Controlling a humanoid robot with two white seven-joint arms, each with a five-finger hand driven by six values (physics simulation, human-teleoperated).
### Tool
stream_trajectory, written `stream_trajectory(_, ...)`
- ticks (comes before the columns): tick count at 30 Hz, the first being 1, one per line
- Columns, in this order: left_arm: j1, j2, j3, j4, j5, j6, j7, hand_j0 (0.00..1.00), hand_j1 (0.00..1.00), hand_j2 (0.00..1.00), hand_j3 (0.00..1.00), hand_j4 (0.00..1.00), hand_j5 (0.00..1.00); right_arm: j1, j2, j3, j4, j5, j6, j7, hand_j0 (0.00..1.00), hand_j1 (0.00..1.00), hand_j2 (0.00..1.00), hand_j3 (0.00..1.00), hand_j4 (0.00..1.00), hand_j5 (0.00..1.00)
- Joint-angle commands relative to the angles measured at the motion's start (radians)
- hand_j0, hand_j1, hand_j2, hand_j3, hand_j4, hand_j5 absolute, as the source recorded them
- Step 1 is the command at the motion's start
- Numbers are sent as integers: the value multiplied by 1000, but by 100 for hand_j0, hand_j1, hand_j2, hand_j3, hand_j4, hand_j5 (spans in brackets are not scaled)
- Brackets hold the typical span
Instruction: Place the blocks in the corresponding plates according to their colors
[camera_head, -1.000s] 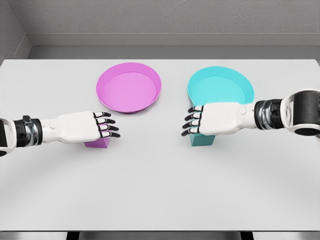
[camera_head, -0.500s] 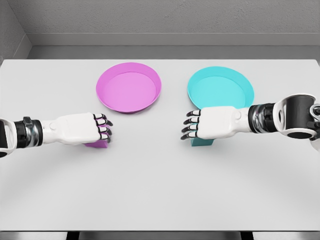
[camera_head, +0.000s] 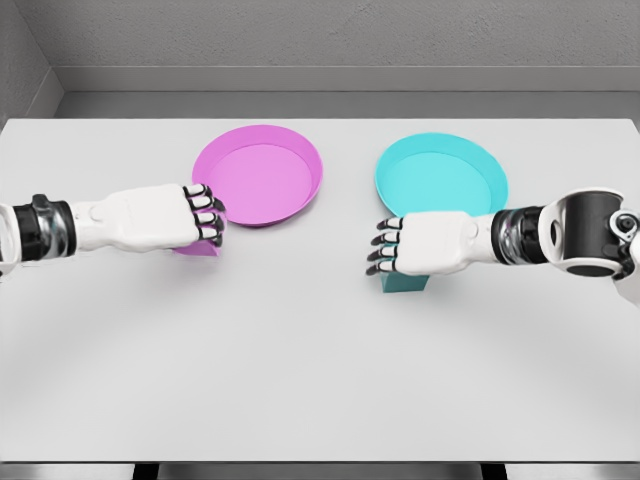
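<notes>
- Moved since a second earlier: the left hand (camera_head: 160, 220), fingers by then curled around the pink block (camera_head: 200, 250), had carried it up the table (camera_head: 320, 370) to the near rim of the pink plate; the right hand (camera_head: 425, 245) had barely shifted, only drawing its fingers in over the teal block.
- Table: white, wide, bearing both plates toward the far side and both blocks nearer the onlooker.
- Pink plate (camera_head: 258, 175): left of centre, shallow, nothing inside it.
- Teal plate (camera_head: 440, 172): right of centre, likewise holding nothing.
- Left hand: came in from the left edge, clamped on the pink block, knuckles touching or just short of the plate's rim; which, could not be told.
- Right hand: came in from the right edge, lay over the teal block with fingers bent downward; whether the grip had closed could not be told from this view.
- Teal block (camera_head: 405, 283): only its lower part showed beneath the right hand, on the table just in front of the teal plate.
- Pink block: mostly hidden, a sliver showing under the left fingers.
- Progress, as judged: neither block was yet delivered; the pink one looked close to its plate, the teal one remained to be lifted and carried.
</notes>
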Motion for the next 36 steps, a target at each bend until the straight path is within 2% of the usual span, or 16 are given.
stream_trajectory(1, -3, -2, 5, 9, 48, 1, -2, 48, 48, 48, 48, 48, 48, 0, 7, -1, 6, 14, 2, 0, 100, 100, 100, 100, 100, 100)
stream_trajectory(8, -106, -83, -14, 151, 91, 1, -10, 48, 48, 48, 48, 48, 48, 2, 15, 22, 15, 26, 2, 0, 100, 100, 100, 100, 100, 100)
stream_trajectory(11, -158, -131, -54, 191, 90, 1, -15, 48, 48, 48, 48, 48, 48, 2, 13, 34, 15, 26, 2, 0, 90, 90, 90, 90, 90, 90)
stream_trajectory(14, -213, -210, -101, 291, 88, 1, -42, 48, 48, 48, 48, 48, 48, 0, 13, 34, 15, 26, 2, 0, 76, 76, 76, 76, 76, 76)
stream_trajectory(15, -219, -224, -104, 311, 88, 1, -42, 48, 48, 48, 48, 48, 48, 0, 13, 34, 15, 26, 2, 0, 71, 71, 71, 71, 71, 71)
stream_trajectory(17, -227, -249, -104, 346, 85, 1, -47, 48, 48, 48, 48, 48, 48, 0, 13, 31, 13, 26, 2, 0, 69, 69, 69, 69, 69, 69)
stream_trajectory(21, -238, -315, -107, 469, 79, 1, -50, 48, 48, 48, 48, 48, 48, -2, 15, 24, 15, 23, 2, 0, 60, 60, 60, 60, 60, 60)
stream_trajectory(25, -244, -350, -121, 478, 77, 1, -50, 48, 48, 48, 48, 48, 48, -2, 17, 21, 15, 19, 2, 0, 56, 56, 56, 56, 56, 56)
stream_trajectory(27, -256, -384, -121, 530, 76, 1, -52, 48, 48, 48, 48, 48, 48, -3, 17, 20, 15, 14, 2, 0, 56, 56, 56, 56, 56, 56)
stream_trajectory(30, -258, -395, -121, 539, 73, 1, -64, 50, 50, 50, 50, 50, 50, -3, 15, 1, 15, 7, 2, 0, 55, 55, 55, 55, 55, 55)
stream_trajectory(32, -259, -396, -121, 539, 74, 13, -64, 50, 50, 50, 50, 50, 50, -2, 18, -22, 15, -13, 2, 0, 47, 47, 47, 47, 47, 47)
stream_trajectory(33, -259, -399, -121, 539, 76, 29, -64, 54, 54, 54, 54, 54, 54, -2, 21, -22, 15, -29, 2, 0, 47, 47, 47, 47, 47, 47)
stream_trajectory(35, -259, -405, -120, 543, 87, 40, -64, 70, 70, 70, 70, 70, 70, -3, 20, -22, 15, -29, 2, 0, 47, 47, 47, 47, 47, 47)
stream_trajectory(36, -259, -405, -116, 544, 88, 52, -64, 82, 82, 82, 82, 82, 82, -3, 20, -24, 15, -29, 2, 0, 47, 47, 47, 47, 47, 47)
